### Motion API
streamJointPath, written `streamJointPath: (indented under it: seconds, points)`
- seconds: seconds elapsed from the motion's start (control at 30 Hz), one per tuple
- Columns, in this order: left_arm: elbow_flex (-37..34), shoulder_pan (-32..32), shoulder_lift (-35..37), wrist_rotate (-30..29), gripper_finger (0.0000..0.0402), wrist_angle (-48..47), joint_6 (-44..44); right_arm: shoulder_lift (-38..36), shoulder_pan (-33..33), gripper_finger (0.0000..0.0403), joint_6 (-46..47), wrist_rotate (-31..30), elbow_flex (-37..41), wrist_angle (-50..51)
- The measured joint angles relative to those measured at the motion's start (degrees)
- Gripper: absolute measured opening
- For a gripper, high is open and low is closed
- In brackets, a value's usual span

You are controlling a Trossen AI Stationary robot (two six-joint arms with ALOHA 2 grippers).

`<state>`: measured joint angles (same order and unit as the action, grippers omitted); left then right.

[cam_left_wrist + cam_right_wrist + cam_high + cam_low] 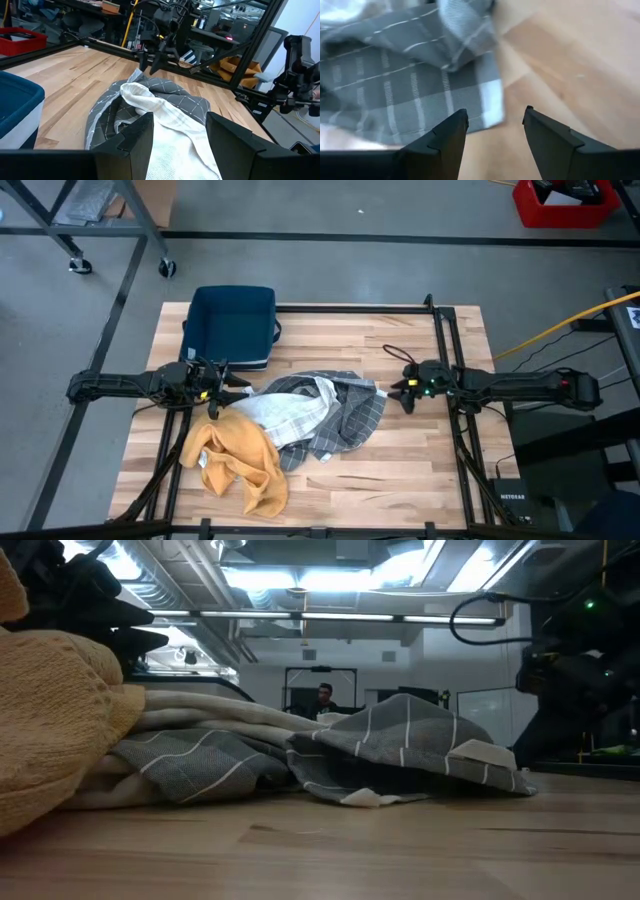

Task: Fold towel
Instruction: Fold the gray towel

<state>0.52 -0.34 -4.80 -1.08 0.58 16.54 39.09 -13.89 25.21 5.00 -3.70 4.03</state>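
Yellow cloth [45, 720] at left edge of low view — overhead reveals blue bin [232, 326].

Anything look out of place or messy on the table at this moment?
Yes. Instead of one flat towel, three cloths lie crumpled together mid-table: a grey checked towel, a white towel bunched over it, and a mustard-yellow cloth heaped at the near left. Both grippers, left and right, are open, holding nothing.
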Motion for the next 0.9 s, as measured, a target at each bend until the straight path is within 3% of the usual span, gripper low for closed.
streamJointPath:
  seconds: [0.13, 0.5, 0.73, 0.9]
  points:
    - [0.0, 0.0, 0.0, 0.0, 0.0172, 0.0, 0.0, 1.4, 0.0, 0.0202, 1.2, -3.7, 0.0, -0.1]
    - [0.0, 0.0, 0.0, 0.0, 0.0172, 0.0, -3.1, 3.8, 0.0, 0.0202, 6.4, -3.9, -0.1, -0.4]
    - [0.0, 0.0, 0.0, 0.0, 0.0172, 0.0, -11.2, 3.8, 0.0, 0.0202, 6.5, -3.9, -0.1, -1.2]
    - [-0.1, 0.0, 0.0, 0.0, 0.0172, 0.5, -7.0, 3.8, 0.0, 0.0202, 6.5, -3.9, -0.1, -1.2]
